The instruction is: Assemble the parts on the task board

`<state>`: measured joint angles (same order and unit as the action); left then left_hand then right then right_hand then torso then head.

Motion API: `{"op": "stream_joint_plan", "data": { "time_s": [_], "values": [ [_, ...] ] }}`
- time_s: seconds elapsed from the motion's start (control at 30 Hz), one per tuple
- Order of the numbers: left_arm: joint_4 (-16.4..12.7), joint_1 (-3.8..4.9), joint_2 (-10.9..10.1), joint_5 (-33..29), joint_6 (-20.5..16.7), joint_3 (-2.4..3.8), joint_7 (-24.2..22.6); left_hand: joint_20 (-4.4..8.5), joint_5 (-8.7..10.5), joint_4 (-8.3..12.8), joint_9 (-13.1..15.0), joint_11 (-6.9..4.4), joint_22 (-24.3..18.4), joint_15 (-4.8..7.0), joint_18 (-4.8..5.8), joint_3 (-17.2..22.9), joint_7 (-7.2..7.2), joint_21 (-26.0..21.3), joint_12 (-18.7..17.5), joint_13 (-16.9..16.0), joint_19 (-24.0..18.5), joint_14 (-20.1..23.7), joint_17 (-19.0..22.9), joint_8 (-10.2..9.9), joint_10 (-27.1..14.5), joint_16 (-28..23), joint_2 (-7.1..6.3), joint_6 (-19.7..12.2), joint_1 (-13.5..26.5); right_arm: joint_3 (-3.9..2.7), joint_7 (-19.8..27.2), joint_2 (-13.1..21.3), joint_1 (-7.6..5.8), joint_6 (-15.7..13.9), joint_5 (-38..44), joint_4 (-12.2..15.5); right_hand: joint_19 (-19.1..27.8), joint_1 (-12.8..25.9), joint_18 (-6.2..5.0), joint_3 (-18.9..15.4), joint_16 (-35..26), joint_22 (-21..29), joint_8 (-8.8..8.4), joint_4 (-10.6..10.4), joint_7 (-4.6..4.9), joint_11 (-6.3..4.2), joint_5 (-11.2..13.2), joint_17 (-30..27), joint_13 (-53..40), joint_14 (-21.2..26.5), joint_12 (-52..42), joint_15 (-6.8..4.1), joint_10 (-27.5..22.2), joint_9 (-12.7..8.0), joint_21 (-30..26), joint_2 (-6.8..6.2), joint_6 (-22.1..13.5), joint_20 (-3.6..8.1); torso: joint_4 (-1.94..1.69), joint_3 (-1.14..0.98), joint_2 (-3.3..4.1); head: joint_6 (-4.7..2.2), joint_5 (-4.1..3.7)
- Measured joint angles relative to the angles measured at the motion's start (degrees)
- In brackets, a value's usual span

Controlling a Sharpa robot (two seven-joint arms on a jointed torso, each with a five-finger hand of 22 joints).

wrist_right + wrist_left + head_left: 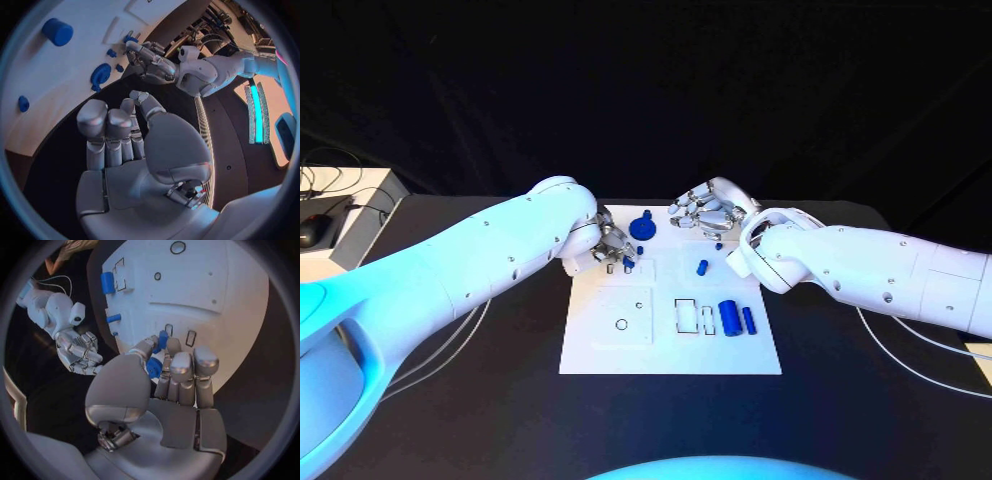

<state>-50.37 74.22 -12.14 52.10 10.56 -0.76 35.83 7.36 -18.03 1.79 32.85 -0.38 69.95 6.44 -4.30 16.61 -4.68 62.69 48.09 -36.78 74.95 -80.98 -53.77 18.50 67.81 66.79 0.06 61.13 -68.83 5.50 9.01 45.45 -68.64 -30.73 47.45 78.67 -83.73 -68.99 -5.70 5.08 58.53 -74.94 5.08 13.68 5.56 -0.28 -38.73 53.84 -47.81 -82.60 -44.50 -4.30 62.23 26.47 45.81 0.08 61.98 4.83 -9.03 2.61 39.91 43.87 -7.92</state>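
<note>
From my remote seat, nearest to me on the white rectangular task board (671, 340) is a row at its near right: a white-framed rectangular slot (687, 315), then a thick blue cylinder (728, 319) and a slimmer blue peg (749, 320) lying just beside each other. Left of those sits a small ring-shaped hole (623, 324).

Further back, a short blue peg (702, 267) lies alone around the middle of the board.

At the far left edge my silver left hand (609, 250) is held just above the board with its fingers curled together, pinching a small blue part (154, 367) between thumb and fingertips.

At the far edge lies a blue round-headed part with a stem (643, 228). Just right of it my silver right hand (707, 212) hovers with its fingers curled in loosely; nothing in it as far as I can see.
</note>
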Motion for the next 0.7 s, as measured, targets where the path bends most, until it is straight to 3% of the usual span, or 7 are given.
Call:
{"op": "stream_joint_plan", "data": {
  "time_s": [0.33, 0.7],
  "values": [
    [-1.0, -0.05, -0.4, 0.6, -0.8, -0.45, -0.5, 0.0, -0.44, 0.0, 0.0, 0.0, 0.1, -0.01, 0.0, 0.0, 0.01, 0.1, -0.2, -0.3, 0.0, 0.0, 0.1, 0.0, 0.0, 0.2, -0.34, 0.0, -0.3, 0.0, 0.0, -0.1, 0.02, 0.1, 0.1, -0.1, 0.0, 0.0, 0.0, 0.0, 0.0, 0.0, 0.0, 0.0, -0.01, 0.01, 0.0, 0.0, 0.0, 0.0, 0.0, 0.0, 0.0, 0.0, 0.0, 0.0, 0.0, 0.0, 0.01, 0.0, -0.01, 0.06, -0.03],
    [-5.3, -0.41, -3.4, 0.9, -1.6, -0.51, -0.7, 0.2, -0.71, -1.0, 0.0, 0.28, 0.3, 0.12, 0.03, 1.1, -0.11, 0.3, -0.9, -0.8, 0.2, 0.1, 0.3, -0.2, 0.3, 0.8, -0.99, 0.1, -1.0, 0.01, 0.0, 0.0, 0.03, 0.3, 0.3, 0.0, 0.0, 0.0, 0.0, 0.0, 0.0, 0.0, 0.0, 0.0, -0.02, 0.1, 0.0, 0.0, 0.0, 0.0, 0.0, 0.0, 0.1, 0.0, 0.0, 0.0, 0.0, 0.0, -0.01, -0.01, -0.07, 0.14, -0.03]
  ]
}}
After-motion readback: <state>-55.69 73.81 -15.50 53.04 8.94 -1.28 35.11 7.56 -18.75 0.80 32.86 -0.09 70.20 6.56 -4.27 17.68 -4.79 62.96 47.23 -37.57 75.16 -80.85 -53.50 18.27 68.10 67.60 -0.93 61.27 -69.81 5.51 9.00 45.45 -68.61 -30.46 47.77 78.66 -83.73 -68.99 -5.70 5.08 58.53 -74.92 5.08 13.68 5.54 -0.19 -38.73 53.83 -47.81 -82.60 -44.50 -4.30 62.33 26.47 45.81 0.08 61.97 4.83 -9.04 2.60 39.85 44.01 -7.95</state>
